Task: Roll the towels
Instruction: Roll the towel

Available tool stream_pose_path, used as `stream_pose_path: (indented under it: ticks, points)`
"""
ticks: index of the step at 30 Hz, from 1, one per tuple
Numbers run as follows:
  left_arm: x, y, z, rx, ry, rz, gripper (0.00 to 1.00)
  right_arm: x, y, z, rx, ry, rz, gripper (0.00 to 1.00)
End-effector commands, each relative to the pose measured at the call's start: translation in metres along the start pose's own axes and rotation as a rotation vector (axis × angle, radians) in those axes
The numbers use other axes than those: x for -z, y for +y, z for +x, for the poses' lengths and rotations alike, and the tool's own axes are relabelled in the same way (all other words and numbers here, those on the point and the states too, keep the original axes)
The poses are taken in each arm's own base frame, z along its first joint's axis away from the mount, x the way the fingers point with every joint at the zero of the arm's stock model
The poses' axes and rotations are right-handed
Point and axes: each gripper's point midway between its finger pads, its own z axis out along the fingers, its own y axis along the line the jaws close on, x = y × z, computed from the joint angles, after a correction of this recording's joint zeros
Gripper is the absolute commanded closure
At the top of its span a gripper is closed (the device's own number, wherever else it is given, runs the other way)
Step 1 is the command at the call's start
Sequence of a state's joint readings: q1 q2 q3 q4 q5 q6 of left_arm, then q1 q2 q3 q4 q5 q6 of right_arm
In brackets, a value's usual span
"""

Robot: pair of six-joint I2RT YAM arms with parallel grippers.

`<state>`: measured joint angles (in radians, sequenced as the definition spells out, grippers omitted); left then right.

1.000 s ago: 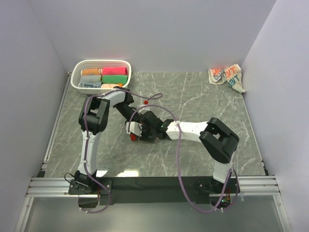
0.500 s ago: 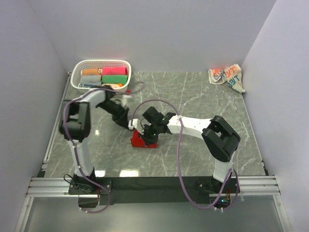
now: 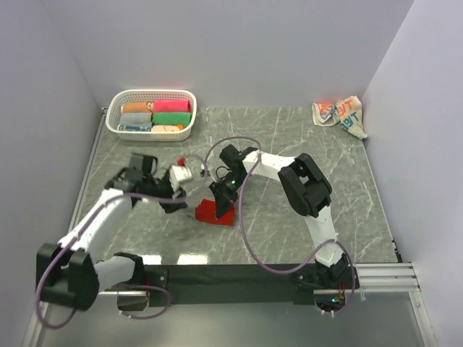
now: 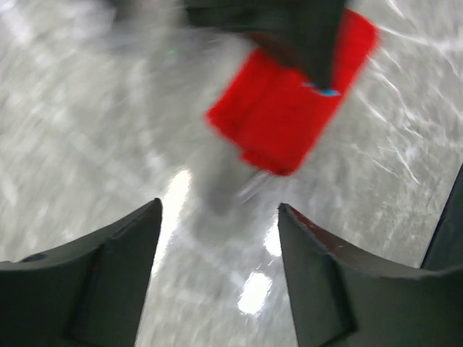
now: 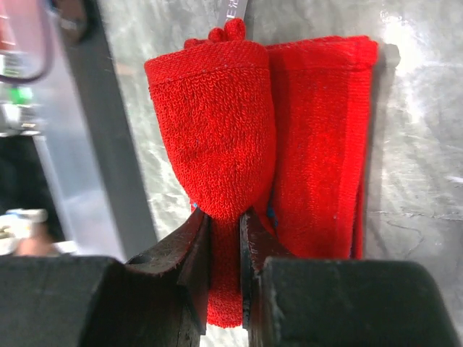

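- Table point(image 3: 289, 231): grey marbled top, white walls on three sides.
- Right arm point(image 3: 307, 189): reaches in from the near right and bends back toward the middle of the table, wrist over the red towel.
- Left arm point(image 3: 101, 213): lies low across the near left, wrist pointing at the same towel.
- Basket point(image 3: 116, 123): white, slatted, far left corner. Rolled towels point(image 3: 172, 118) packed inside: orange, red, green, grey.
- Cream towel point(image 3: 340, 114): crumpled in the far right corner, against the right wall, well apart from both arms. Big orange-red and teal letters on it; looks like "TIB" but too small to be sure.
- Red towel point(image 3: 215, 210): mid-table, between the two wrists. In the right wrist view point(image 5: 318, 123) it is a folded flat strip with a bunched, half-rolled lobe on its left side. No print shows on the red face.
- Right gripper point(image 5: 224, 217): jaws nearly together, pinching a fold of the red towel at the lobe's near end.
- Left gripper point(image 4: 217, 210): jaws spread wide, nothing between them, just short of the towel; view blurred.
- Pale strip point(image 5: 231, 11) past the towel's far end: carries print, unreadable.
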<state>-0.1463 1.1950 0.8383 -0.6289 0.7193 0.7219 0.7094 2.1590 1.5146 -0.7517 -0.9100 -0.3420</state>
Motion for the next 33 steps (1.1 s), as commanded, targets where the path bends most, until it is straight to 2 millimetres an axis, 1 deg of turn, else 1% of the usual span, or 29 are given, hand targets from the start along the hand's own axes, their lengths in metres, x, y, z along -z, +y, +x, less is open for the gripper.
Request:
stream_pose_path:
  ticks: [1,2,5,6,7,8,10,11,13,14,16,17,19,20,21,22,23,24,26,27,29,30,31,32,33]
  points:
    - [-0.02,-0.014,0.001,-0.199,-0.012,-0.052,0.28,-0.003,0.004,0.008,-0.083,0.037,-0.093,1.0]
    - [-0.027,-0.03,-0.006,-0.254,-0.028,-0.023,0.28,-0.002,0.001,0.007,-0.076,0.04,-0.084,1.0]
    - [-0.044,-0.04,-0.006,-0.333,-0.015,-0.034,0.28,-0.004,-0.006,0.007,-0.073,0.045,-0.076,1.0]
    - [-0.054,-0.05,-0.004,-0.355,-0.001,-0.005,0.29,-0.007,-0.009,0.008,-0.079,0.053,-0.074,1.0]
    - [-0.058,-0.048,-0.011,-0.376,-0.017,-0.017,0.29,-0.007,-0.01,0.007,-0.076,0.053,-0.073,1.0]
    - [-0.065,-0.051,-0.009,-0.39,0.0,-0.011,0.29,-0.008,-0.013,0.006,-0.07,0.052,-0.064,1.0]
    - [-0.073,-0.053,-0.009,-0.417,0.006,-0.01,0.3,-0.009,-0.017,0.006,-0.073,0.05,-0.062,1.0]
    - [-0.077,-0.054,-0.012,-0.436,-0.003,-0.013,0.3,-0.01,-0.017,0.006,-0.071,0.05,-0.062,1.0]
    - [-0.086,-0.059,-0.012,-0.459,0.001,0.009,0.3,-0.011,-0.02,0.008,-0.073,0.052,-0.064,1.0]
    - [-0.091,-0.062,-0.007,-0.454,0.018,0.031,0.29,-0.011,-0.021,0.007,-0.071,0.052,-0.064,1.0]
    - [-0.097,-0.068,-0.004,-0.449,0.033,0.076,0.32,-0.012,-0.023,0.008,-0.081,0.051,-0.057,1.0]
    - [-0.103,-0.07,0.005,-0.435,0.065,0.107,0.34,-0.011,-0.025,0.006,-0.073,0.041,-0.05,1.0]
    - [-0.106,-0.074,0.023,-0.421,0.123,0.144,0.39,-0.008,-0.024,0.004,-0.068,0.03,-0.039,1.0]
    - [-0.11,-0.075,0.037,-0.399,0.171,0.159,0.41,-0.007,-0.027,0.003,-0.069,0.022,-0.029,0.97]
    - [-0.111,-0.076,0.045,-0.374,0.201,0.167,0.46,-0.003,-0.026,0.0,-0.063,0.011,-0.021,0.92]
    - [-0.111,-0.074,0.053,-0.364,0.229,0.165,0.49,-0.001,-0.027,0.001,-0.07,0.008,-0.01,0.89]
    - [-0.112,-0.076,0.059,-0.357,0.248,0.177,0.51,0.002,-0.029,-0.001,-0.066,-0.004,-0.002,0.86]
    - [-0.111,-0.078,0.064,-0.346,0.26,0.185,0.55,0.004,-0.027,-0.003,-0.057,-0.012,0.003,0.81]
    - [-0.11,-0.082,0.068,-0.331,0.272,0.202,0.62,0.008,-0.028,-0.005,-0.057,-0.012,0.012,0.75]
    - [-0.109,-0.083,0.068,-0.32,0.279,0.209,0.69,0.011,-0.029,-0.006,-0.062,-0.016,0.017,0.67]
    - [-0.105,-0.092,0.078,-0.283,0.325,0.259,0.74,0.018,-0.033,-0.008,-0.068,-0.018,0.044,0.6]
    - [-0.104,-0.092,0.075,-0.273,0.334,0.269,0.78,0.036,-0.04,-0.014,-0.074,-0.057,0.071,0.55]
    - [-0.098,-0.099,0.083,-0.242,0.376,0.301,0.79,0.048,-0.045,-0.02,-0.081,-0.089,0.089,0.52]
    - [-0.096,-0.102,0.085,-0.213,0.387,0.325,0.8,0.065,-0.05,-0.024,-0.095,-0.119,0.106,0.51]
    - [-0.094,-0.104,0.084,-0.191,0.393,0.342,0.82,0.083,-0.053,-0.031,-0.093,-0.151,0.127,0.51]
